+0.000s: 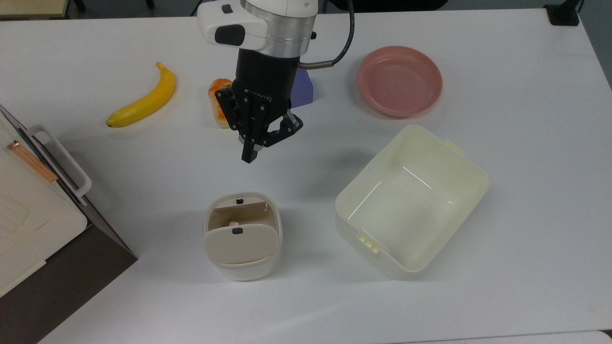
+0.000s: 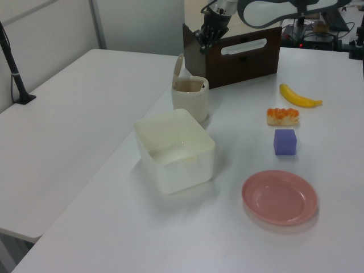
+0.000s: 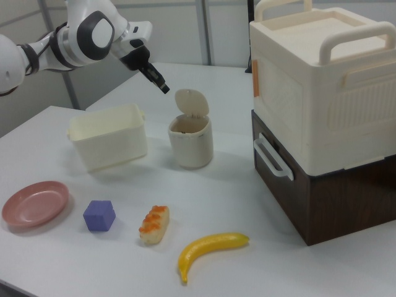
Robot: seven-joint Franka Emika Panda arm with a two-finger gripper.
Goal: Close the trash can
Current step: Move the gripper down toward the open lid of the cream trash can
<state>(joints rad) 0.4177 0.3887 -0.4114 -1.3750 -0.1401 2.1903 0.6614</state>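
Note:
The trash can [image 1: 242,265] is a small beige-white bin standing on the white table, with its tan lid [image 1: 240,244] hinged upright and its inside open. It also appears in the left view [image 2: 190,103] and in the right view [image 3: 191,147], where the lid [image 3: 190,102] stands up behind the opening. My gripper [image 1: 248,155] hangs in the air, shut on nothing, with its fingers pointing at the can. In the right view my gripper [image 3: 164,88] is a little up and to the right view's left of the lid, not touching it. In the left view my gripper [image 2: 203,42] is above the can.
A pale-yellow tub [image 1: 401,210] stands open to the top view's right of the can. A banana [image 1: 143,98], a bread roll [image 1: 217,102], a purple cube [image 1: 304,93] and a pink plate [image 1: 399,81] lie beyond. A cream box on a brown base [image 1: 28,210] is at the top view's left edge.

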